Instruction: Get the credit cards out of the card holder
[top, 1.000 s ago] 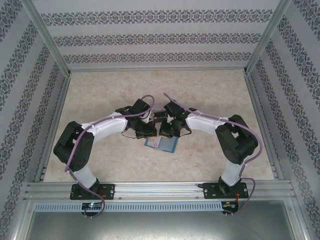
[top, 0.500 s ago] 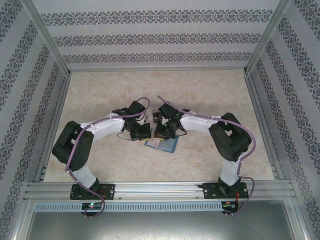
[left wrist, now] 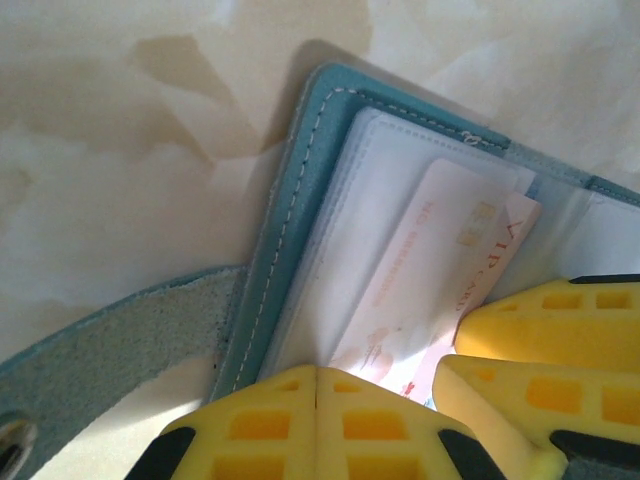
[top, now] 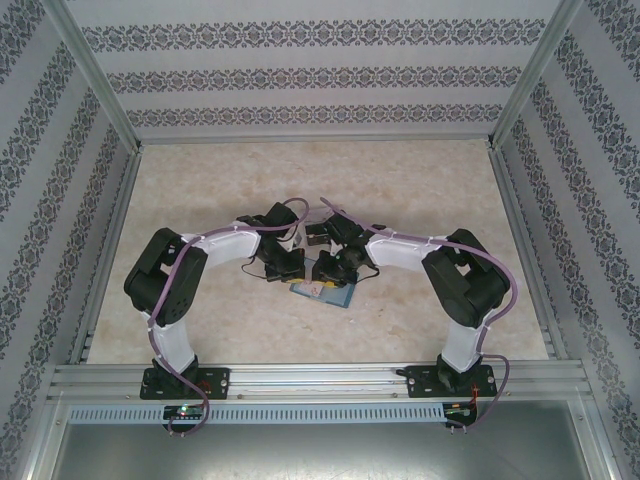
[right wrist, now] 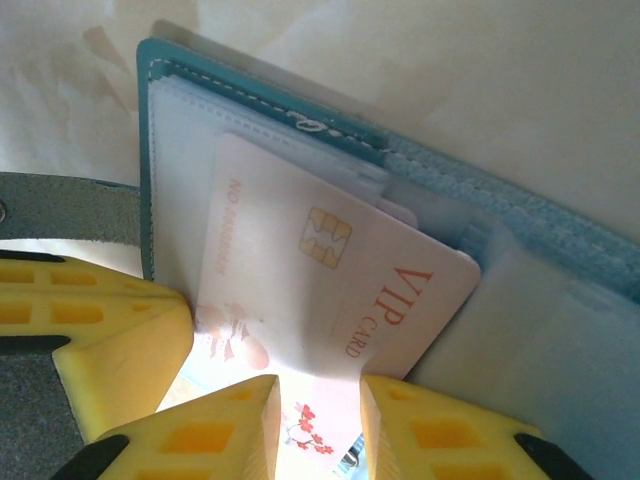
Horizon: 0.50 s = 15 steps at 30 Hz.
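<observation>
1. we see the left gripper (left wrist: 316, 378) clenched, fingers pressed together, tips at the card holder's (left wrist: 290, 200) edge.
2. the right gripper (right wrist: 318, 390) stands slightly parted, grasping nothing, over the credit card (right wrist: 330, 270).
3. the credit card sits partly tucked in a clear sleeve of the open card holder, on the table (top: 420, 180).

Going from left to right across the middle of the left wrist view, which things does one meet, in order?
The tab strap → teal edge of the card holder → clear inner pocket → credit card → right gripper.
</observation>
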Each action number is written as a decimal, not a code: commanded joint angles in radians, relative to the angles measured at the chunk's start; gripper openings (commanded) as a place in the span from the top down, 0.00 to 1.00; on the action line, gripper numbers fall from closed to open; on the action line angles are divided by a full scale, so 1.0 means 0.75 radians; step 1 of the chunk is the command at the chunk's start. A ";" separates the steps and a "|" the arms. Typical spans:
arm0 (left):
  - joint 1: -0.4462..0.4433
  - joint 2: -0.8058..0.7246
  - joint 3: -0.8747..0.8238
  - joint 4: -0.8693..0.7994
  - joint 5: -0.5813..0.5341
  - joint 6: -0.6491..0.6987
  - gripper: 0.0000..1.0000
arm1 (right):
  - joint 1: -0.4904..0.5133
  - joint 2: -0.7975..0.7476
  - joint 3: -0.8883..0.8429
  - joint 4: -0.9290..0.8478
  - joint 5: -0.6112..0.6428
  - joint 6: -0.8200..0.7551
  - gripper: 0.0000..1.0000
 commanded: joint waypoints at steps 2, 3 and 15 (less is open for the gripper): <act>0.014 0.000 -0.005 -0.041 0.023 0.022 1.00 | -0.043 -0.005 -0.046 -0.042 0.066 -0.082 0.70; 0.014 -0.003 -0.012 -0.037 0.026 0.016 1.00 | -0.051 -0.004 -0.044 -0.043 0.066 -0.098 0.69; -0.016 -0.018 -0.133 0.014 0.051 -0.044 1.00 | -0.102 0.032 -0.004 -0.088 0.010 -0.226 0.67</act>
